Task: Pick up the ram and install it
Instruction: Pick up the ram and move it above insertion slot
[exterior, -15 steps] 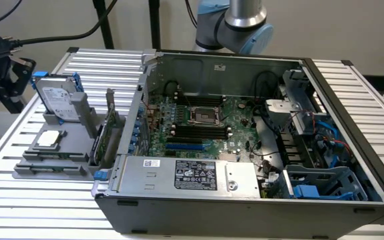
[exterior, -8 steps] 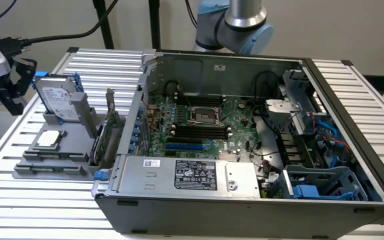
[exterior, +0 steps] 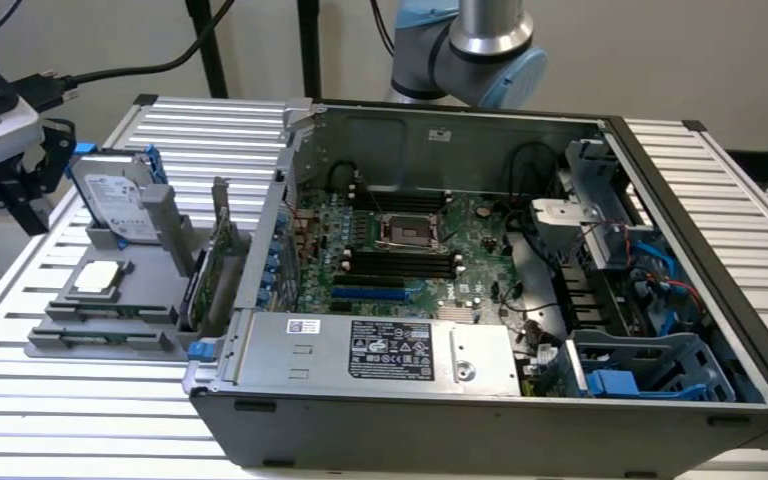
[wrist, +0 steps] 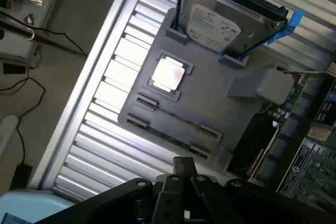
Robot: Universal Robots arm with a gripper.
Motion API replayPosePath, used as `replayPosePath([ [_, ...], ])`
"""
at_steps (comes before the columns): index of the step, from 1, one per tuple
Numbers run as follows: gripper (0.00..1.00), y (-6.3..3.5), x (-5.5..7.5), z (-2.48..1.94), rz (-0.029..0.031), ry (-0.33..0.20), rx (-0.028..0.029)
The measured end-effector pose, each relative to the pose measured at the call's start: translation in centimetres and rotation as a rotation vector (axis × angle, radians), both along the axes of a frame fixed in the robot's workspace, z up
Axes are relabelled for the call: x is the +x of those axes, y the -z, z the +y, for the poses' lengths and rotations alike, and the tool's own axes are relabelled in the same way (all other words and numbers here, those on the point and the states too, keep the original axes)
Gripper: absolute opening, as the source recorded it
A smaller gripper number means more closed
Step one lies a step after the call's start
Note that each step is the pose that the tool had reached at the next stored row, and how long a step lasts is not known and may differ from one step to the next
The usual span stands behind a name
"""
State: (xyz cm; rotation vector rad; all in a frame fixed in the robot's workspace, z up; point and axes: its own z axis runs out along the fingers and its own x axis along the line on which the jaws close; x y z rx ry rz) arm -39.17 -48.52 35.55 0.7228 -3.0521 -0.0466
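Note:
My gripper (wrist: pixel 184 161) is shut with nothing between its fingers. It hangs above the near edge of the grey holder tray (wrist: pixel 210 93). In the exterior view the gripper (exterior: pixel 21 200) sits at the far left, over the table. A thin dark-green strip stands edge-on between the clips of the tray's nearest slot; it looks like the ram (wrist: pixel 170 139). The open computer case (exterior: pixel 491 400) lies at the middle of the table. Black memory slots (exterior: pixel 398 262) show on its motherboard below the processor socket (exterior: pixel 402 230).
The tray also carries a hard drive in a blue frame (wrist: pixel 220 22), a square silver processor chip (wrist: pixel 168 73) and an upright green expansion card (exterior: pixel 217 260). The power supply (exterior: pixel 371 350) fills the case's front. Cables and a drive cage crowd the case at the exterior view's right.

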Motion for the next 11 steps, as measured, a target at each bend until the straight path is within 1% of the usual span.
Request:
replayPosePath([
  [11, 0.11, 0.62, 0.00, 0.00, -0.0001, -0.200, 0.0001],
])
